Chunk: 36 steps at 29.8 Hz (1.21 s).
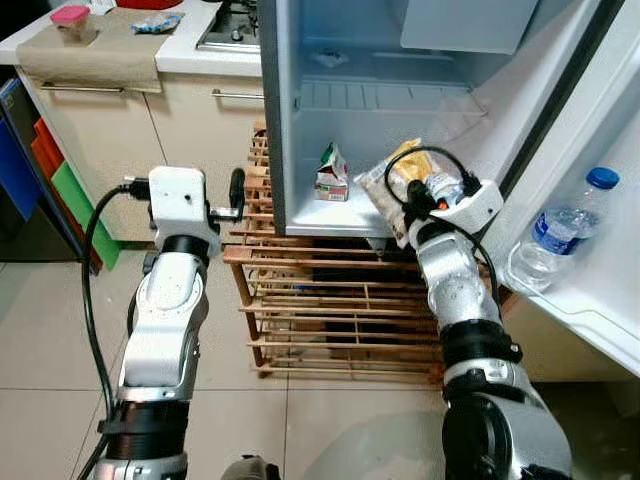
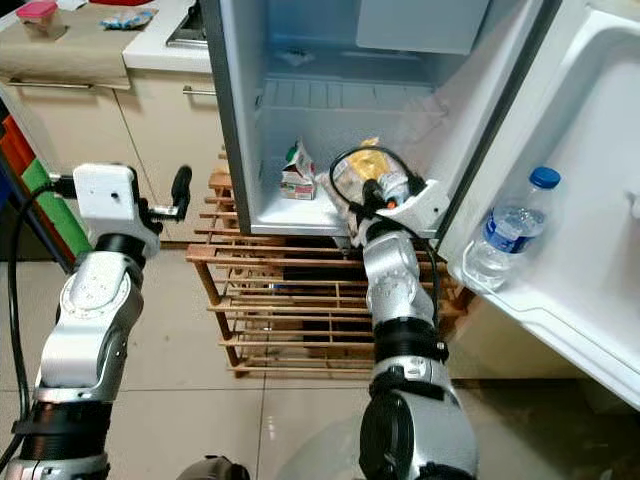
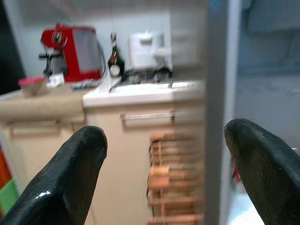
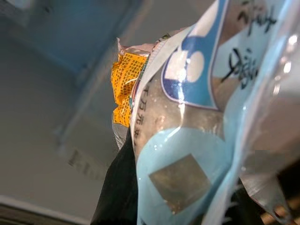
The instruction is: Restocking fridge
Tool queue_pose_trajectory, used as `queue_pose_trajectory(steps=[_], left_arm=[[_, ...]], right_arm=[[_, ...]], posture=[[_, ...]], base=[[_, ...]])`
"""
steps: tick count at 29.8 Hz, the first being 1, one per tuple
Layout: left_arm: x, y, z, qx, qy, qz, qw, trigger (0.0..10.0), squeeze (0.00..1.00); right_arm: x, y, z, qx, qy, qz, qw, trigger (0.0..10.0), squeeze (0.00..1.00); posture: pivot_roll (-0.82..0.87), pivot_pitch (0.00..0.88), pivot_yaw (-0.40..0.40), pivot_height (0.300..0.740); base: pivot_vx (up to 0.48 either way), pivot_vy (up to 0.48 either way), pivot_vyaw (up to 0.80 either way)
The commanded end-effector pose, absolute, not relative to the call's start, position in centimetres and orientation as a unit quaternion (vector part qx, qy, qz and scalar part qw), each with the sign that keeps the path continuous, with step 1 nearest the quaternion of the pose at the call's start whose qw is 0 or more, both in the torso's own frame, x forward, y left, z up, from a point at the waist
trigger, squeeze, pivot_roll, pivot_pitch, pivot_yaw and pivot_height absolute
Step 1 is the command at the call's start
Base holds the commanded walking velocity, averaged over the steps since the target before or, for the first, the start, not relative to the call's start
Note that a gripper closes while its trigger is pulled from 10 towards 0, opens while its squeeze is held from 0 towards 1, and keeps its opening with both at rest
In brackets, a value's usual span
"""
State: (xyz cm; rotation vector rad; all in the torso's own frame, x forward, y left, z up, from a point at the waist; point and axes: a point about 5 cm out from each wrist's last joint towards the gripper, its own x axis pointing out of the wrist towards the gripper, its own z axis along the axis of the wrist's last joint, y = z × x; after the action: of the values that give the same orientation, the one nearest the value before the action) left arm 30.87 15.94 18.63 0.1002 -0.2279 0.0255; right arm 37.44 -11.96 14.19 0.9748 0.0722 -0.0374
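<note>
Restocking under way, judged partway done. Right end effector (image 1: 420,190) reaching into the open fridge (image 1: 285,110), fingers clamped on a clear snack bag (image 4: 197,122) hovering just above the lowest shelf (image 2: 300,212). Small carton (image 1: 333,175) already standing beside it, to its left. Water bottle (image 1: 566,226) seated in the door rack to its right. Left end effector (image 1: 236,192) moving outside the fridge wall, fingers (image 3: 70,178) spread apart. Bag yet to be released.

Clear packet (image 4: 197,140): blue-white print, orange patch. Bottle (image 1: 565,232): blue cap. Coffee machine (image 3: 70,47): red.
</note>
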Motion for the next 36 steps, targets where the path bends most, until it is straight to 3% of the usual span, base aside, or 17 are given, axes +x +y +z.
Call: queue_pose_trajectory(steps=[1,15,27,36], left_arm=[[31.0,15.7,19.4,0.053,-0.132,0.016,0.990,10.0,0.00],[29.9,14.6,23.0,0.076,-0.238,0.011,0.968,10.0,0.00],[29.7,14.0,23.1,0.076,-0.243,0.005,0.967,10.0,0.00],[29.9,13.2,22.1,0.086,-0.208,-0.030,0.974,10.0,0.00]], right_arm=[[38.1,-9.6,16.4,0.495,0.012,0.019,0.869,0.0,0.00],[38.2,-7.0,21.1,0.536,-0.026,0.132,0.834,0.0,0.00],[37.3,-5.4,21.6,0.525,0.014,0.213,0.824,0.0,0.00],[38.4,-4.7,20.7,0.389,0.070,0.292,0.871,0.0,0.00]], posture=[[0.01,0.006,-0.019,0.740],[0.01,0.000,-0.033,0.740],[0.00,0.016,-0.036,0.740],[0.02,0.046,-0.028,0.740]], base=[[0.480,0.000,0.00],[0.475,0.000,0.00],[0.000,0.000,0.00],[0.000,0.000,0.00]])
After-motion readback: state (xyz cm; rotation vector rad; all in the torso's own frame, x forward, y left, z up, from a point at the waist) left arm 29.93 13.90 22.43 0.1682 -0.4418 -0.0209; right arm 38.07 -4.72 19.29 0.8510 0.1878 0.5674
